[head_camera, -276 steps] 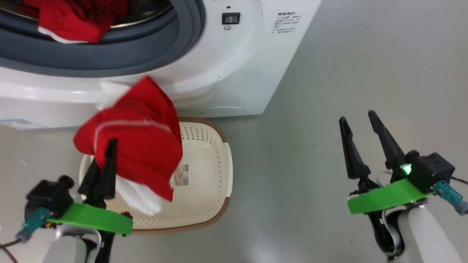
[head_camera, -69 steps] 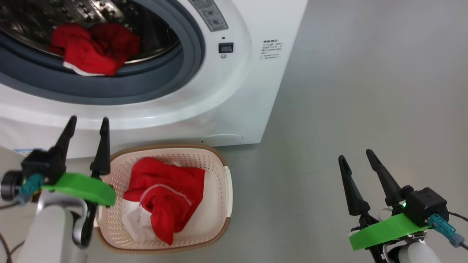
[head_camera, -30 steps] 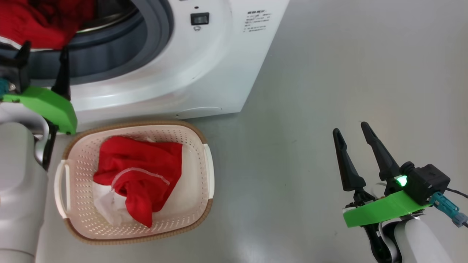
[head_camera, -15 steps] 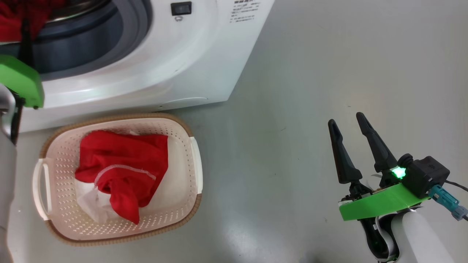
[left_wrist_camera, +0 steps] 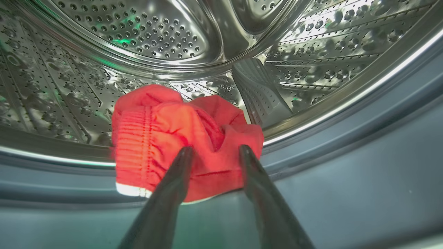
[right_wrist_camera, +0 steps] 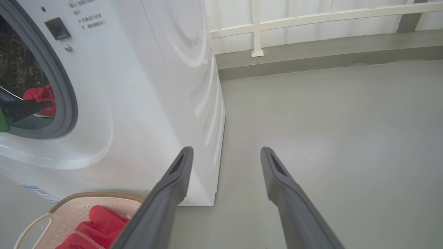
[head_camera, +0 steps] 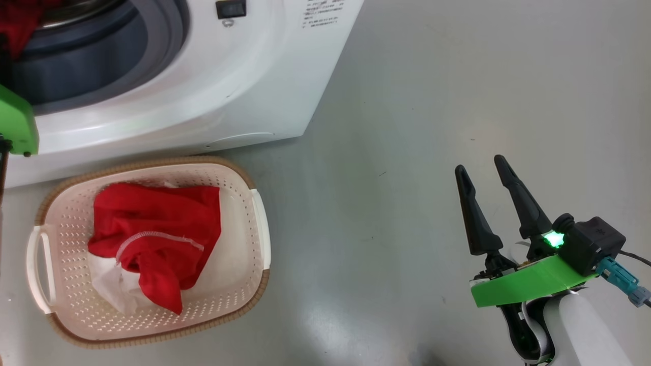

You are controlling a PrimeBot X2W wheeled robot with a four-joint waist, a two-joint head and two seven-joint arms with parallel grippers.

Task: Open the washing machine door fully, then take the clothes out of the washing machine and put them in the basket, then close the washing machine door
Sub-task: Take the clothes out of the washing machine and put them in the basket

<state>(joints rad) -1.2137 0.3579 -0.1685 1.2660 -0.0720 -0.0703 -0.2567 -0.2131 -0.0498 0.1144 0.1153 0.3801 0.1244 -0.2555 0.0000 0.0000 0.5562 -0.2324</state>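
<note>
The floor is smooth pale grey and glossy, with a soft patch of glare on it and a few small dark specks such as one mark out in the open. At the far end it meets a low grey step. On that step stands a white railing, its upright post ending in a small square foot.

Basket with clothes before, perhaps touching, washing machine.
</note>
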